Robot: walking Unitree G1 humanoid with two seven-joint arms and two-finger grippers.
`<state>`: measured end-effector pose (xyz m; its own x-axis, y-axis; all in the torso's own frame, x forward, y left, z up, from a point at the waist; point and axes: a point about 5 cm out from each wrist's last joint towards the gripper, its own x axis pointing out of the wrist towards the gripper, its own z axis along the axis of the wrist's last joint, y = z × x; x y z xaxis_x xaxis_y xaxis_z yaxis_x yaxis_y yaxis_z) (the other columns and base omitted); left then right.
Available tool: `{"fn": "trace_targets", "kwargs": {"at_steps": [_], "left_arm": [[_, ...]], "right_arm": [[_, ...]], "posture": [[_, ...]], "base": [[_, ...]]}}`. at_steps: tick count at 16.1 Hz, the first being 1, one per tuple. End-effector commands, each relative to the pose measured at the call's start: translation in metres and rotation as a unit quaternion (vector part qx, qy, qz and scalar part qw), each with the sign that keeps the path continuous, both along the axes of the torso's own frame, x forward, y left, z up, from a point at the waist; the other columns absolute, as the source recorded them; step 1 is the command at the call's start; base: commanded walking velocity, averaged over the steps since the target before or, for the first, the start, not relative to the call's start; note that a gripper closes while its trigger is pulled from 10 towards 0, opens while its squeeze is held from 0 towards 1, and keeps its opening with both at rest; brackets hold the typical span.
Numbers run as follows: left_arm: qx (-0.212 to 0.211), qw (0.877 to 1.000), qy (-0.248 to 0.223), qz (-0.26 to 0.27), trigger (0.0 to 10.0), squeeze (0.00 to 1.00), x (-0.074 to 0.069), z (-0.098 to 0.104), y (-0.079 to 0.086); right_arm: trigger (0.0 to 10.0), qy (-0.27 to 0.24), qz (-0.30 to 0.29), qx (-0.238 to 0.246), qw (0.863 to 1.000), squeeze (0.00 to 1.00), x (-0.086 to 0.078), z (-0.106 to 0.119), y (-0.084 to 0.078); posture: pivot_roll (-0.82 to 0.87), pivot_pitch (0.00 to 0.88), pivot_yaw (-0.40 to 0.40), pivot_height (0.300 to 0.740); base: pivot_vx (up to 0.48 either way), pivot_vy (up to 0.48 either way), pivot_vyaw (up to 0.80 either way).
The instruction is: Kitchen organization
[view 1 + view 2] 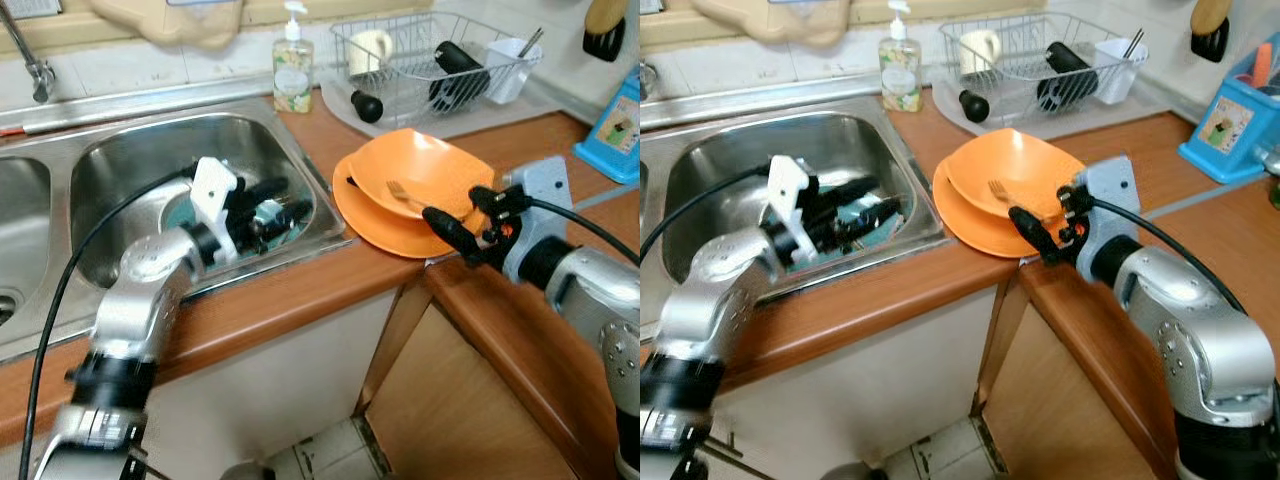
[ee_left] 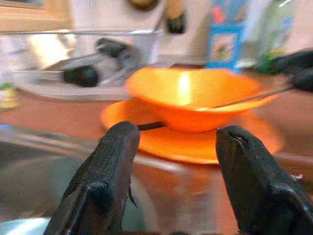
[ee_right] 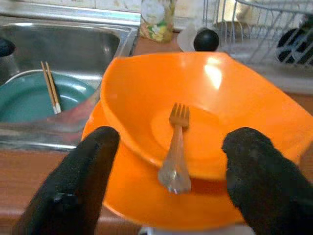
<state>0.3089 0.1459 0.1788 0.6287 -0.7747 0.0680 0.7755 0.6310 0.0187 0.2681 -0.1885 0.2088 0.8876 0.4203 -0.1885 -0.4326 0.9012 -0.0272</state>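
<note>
An orange bowl [image 1: 425, 170] sits on an orange plate [image 1: 375, 228] on the wooden counter, right of the sink [image 1: 150, 160]. A fork [image 3: 176, 152] lies inside the bowl. My right gripper [image 1: 452, 203] hovers open at the plate's near edge, its fingers [image 3: 93, 161] spread to either side of the fork without touching it. My left gripper [image 1: 290, 203] is above the steel basin, open and empty, pointing toward the bowl. Under it lies a teal plate [image 3: 29, 100] with a pair of chopsticks [image 3: 50, 87] resting on it.
A wire dish rack [image 1: 430, 60] with a mug, black utensils and a white cup stands at the back right. A soap bottle [image 1: 292, 65] is behind the sink, a blue box [image 1: 618, 125] at the far right, the tap [image 1: 30, 60] at the back left.
</note>
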Motion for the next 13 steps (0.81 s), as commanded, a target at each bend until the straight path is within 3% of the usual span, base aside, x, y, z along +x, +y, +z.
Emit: {"fn": "trace_targets", "kwargs": {"at_steps": [1, 2, 7, 13], "left_arm": [[-0.016, 1.0, -0.006, -0.017, 10.0, 0.0, -0.004, 0.009, -0.002], [-0.033, 0.999, 0.004, -0.031, 10.0, 0.0, -0.012, 0.011, -0.003], [-0.044, 0.993, 0.049, -0.094, 10.0, 0.0, -0.032, 0.01, -0.013], [-0.039, 0.992, 0.068, -0.102, 10.0, 0.0, -0.037, 0.012, -0.015]], "right_arm": [[1.4, -0.001, -0.005, 0.008, 1.0, 0.0, -0.003, 0.002, -0.003], [0.0, 0.003, -0.007, 0.013, 1.0, 0.0, -0.006, 0.0, -0.003], [0.0, 0.016, -0.016, 0.038, 0.999, 0.0, -0.006, -0.012, -0.002], [0.0, 0.021, -0.025, 0.053, 0.998, 0.0, -0.002, -0.016, -0.003]], "posture": [[-0.16, 0.0, 0.004, 0.74], [-0.16, 0.0, 0.006, 0.74], [-0.16, 0.0, 0.01, 0.74], [-0.15, 0.0, 0.009, 0.74]], "base": [[0.0, 0.0, 0.0], [0.0, 0.0, 0.0], [0.0, 0.0, 0.0], [0.0, 0.0, 0.0]]}}
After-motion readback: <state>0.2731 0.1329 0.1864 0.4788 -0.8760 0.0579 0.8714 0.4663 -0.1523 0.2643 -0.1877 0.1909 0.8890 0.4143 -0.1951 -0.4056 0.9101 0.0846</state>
